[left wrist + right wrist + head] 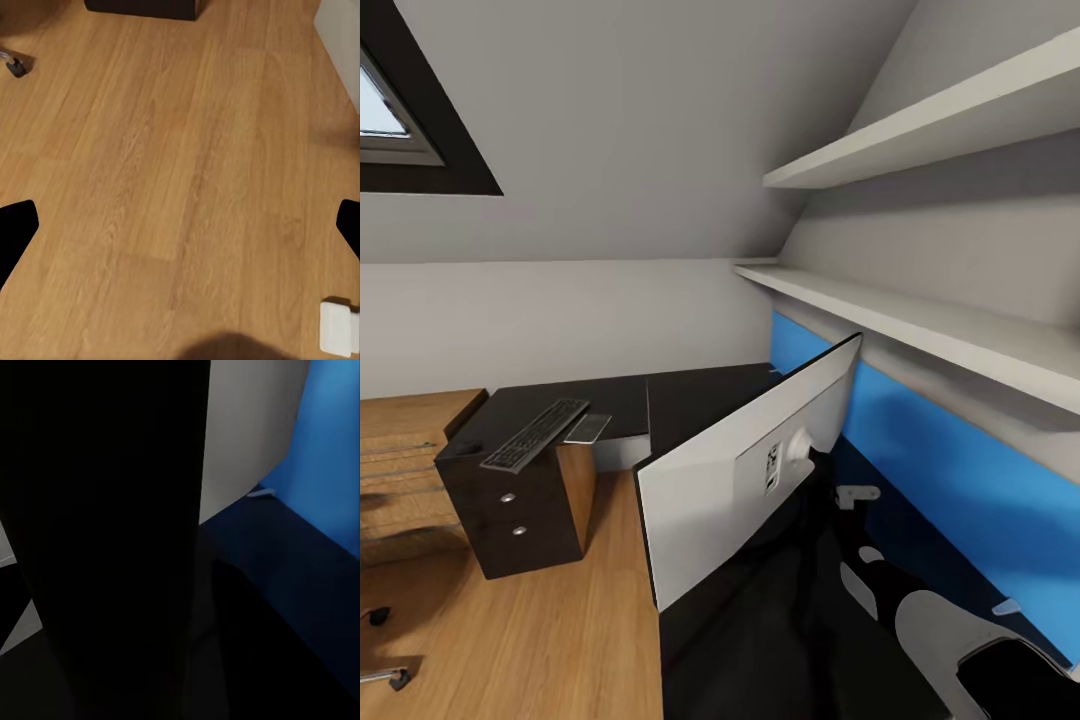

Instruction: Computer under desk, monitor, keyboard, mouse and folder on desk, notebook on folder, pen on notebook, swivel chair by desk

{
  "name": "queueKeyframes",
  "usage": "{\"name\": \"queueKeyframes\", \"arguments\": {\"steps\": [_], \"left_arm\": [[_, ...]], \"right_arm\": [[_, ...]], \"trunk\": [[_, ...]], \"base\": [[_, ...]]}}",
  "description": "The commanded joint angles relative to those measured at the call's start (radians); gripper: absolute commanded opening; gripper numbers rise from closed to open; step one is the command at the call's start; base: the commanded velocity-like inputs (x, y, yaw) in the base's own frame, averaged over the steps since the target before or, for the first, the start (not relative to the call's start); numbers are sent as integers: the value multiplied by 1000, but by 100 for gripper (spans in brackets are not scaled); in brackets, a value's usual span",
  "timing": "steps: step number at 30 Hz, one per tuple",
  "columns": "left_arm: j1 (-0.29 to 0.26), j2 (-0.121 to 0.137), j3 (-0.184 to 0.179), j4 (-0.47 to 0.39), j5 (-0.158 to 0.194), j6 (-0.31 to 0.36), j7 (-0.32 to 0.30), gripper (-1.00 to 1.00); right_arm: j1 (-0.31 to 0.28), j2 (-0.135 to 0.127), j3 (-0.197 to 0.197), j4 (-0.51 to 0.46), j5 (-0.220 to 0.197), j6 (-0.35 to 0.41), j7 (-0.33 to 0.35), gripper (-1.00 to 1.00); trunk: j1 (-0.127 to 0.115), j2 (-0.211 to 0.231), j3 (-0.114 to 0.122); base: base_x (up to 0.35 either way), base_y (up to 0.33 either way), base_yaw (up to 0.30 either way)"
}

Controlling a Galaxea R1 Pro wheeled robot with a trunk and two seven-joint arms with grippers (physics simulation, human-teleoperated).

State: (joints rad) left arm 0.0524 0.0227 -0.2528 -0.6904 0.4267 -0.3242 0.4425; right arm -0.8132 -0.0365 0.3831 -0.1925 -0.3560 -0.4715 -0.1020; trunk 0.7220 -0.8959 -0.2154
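Our left gripper's [180, 225] fingers [16, 225] stand spread above wooden floor [172, 150]; we cannot tell the right one's state. No writing is legible. From the head we see the monitor's [740, 480] pale back on the desk [690, 395], the keyboard [536, 433] on the far wing.

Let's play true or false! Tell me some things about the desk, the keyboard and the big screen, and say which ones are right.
1. The keyboard lies on the black desk. True.
2. The monitor shows its pale back side in the head view. True.
3. The keyboard is on the wooden floor. False: it rests on the desk, above the drawer unit.
4. The wall panel behind the monitor is red. False: it is bright blue.
5. The shelves on the wall are white. True.
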Motion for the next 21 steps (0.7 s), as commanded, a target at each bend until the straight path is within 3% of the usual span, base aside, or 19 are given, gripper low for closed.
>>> {"name": "queueKeyframes", "arguments": {"steps": [1, 12, 21], "left_arm": [[0, 2, -8, -1, 10, -5, 7, 100], [0, 2, -7, -1, 11, -6, 8, 100], [0, 6, -7, -1, 11, -6, 8, 100]], "right_arm": [[-1, 0, 5, -2, -3, -3, -5, -100], [-1, 1, 7, -2, -2, -28, -5, -100], [-1, 1, 7, -1, -2, -34, -5, -100]], "trunk": [[0, -1, -1], [0, -1, 0], [0, -1, 0]], "base": [[20, 0, 0], [4, 0, 6], [0, -44, 189]]}}
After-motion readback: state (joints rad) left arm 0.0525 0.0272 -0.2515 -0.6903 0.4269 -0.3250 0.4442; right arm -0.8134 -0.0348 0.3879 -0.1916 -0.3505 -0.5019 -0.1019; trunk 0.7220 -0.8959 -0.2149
